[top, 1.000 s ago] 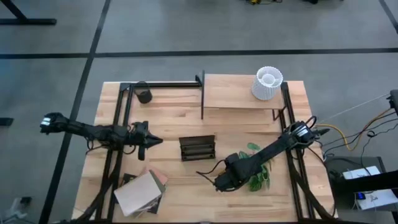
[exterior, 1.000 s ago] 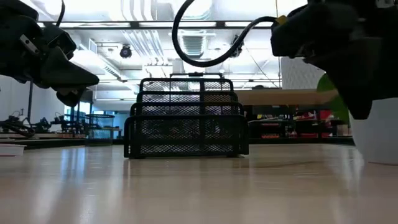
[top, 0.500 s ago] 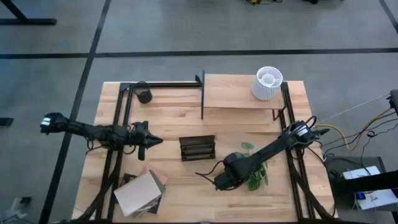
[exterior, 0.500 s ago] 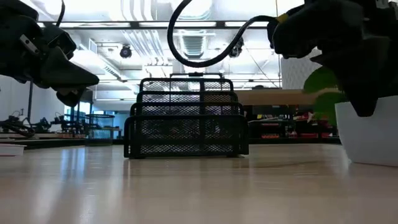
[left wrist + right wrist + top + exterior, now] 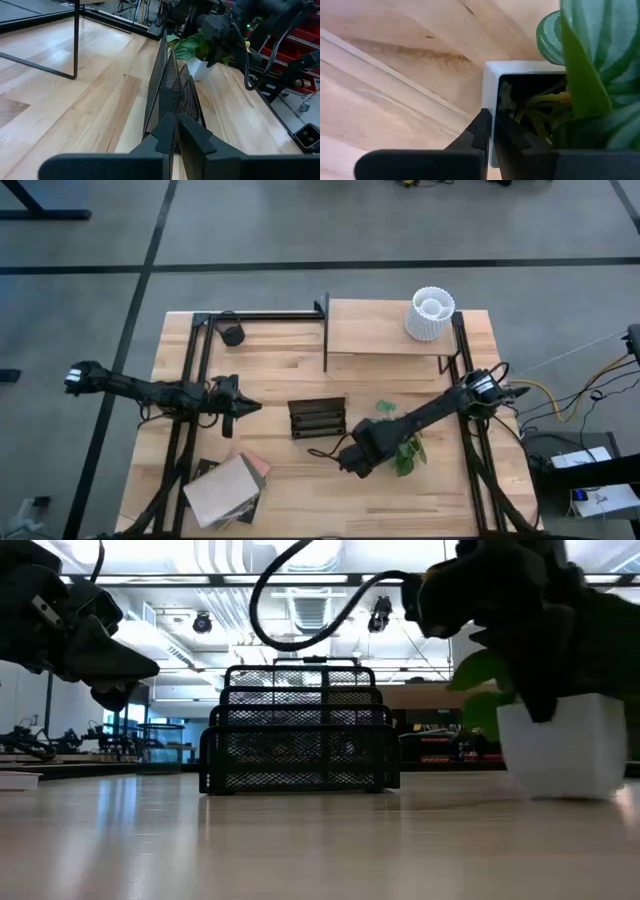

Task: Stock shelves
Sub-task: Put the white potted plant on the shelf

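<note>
We judge the stocking barely begun. The shelves (image 5: 388, 328) stand at the far side of the surface (image 5: 270, 370), and the only thing on their pale board is a white ribbed pot (image 5: 430, 314). Our right pincer (image 5: 357, 460) pinches the rim of the white planter (image 5: 560, 745) of a small leafy plant (image 5: 398, 442), one finger inside the wall and one outside, at the near middle of the surface and well apart from the shelves. We still have to carry it across and set it on the board. Left to stock are, as we read it, the dark mesh rack (image 5: 317, 418), a stack of books (image 5: 226, 490) at the near left, and a small dark cup (image 5: 232, 335). Our left pincer (image 5: 244, 408) waits beside the rack, pressed together and empty.
</note>
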### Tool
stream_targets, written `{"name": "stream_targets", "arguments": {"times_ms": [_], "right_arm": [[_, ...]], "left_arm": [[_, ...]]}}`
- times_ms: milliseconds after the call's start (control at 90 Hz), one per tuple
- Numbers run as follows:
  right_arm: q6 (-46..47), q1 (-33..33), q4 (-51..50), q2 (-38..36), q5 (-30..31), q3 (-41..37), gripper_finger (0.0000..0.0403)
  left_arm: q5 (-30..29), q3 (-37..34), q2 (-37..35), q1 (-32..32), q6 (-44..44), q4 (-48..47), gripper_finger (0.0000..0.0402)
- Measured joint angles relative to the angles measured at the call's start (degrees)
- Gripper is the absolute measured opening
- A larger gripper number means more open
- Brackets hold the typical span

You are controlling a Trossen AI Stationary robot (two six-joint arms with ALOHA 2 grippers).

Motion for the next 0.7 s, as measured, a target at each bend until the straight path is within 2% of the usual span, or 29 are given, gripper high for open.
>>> {"name": "stream_targets", "arguments": {"times_ms": [344, 489, 700], "right_arm": [[-17.02, -1.52, -3.20, 0.00, 2.50, 5.08, 0.0000], [-20.09, -2.76, -6.75, 0.00, 3.11, 8.25, 0.0000], [-24.62, -5.17, -13.80, 0.00, 8.68, 16.27, 0.0000]], "left_arm": [[0.02, -0.01, 0.00, 0.00, 0.01, 0.00, 0.0006], [0.01, 0.00, 0.00, 0.01, 0.01, 0.00, 0.0006], [0.00, 0.00, 0.00, 0.00, 0.00, 0.00, 0.0006]]}}
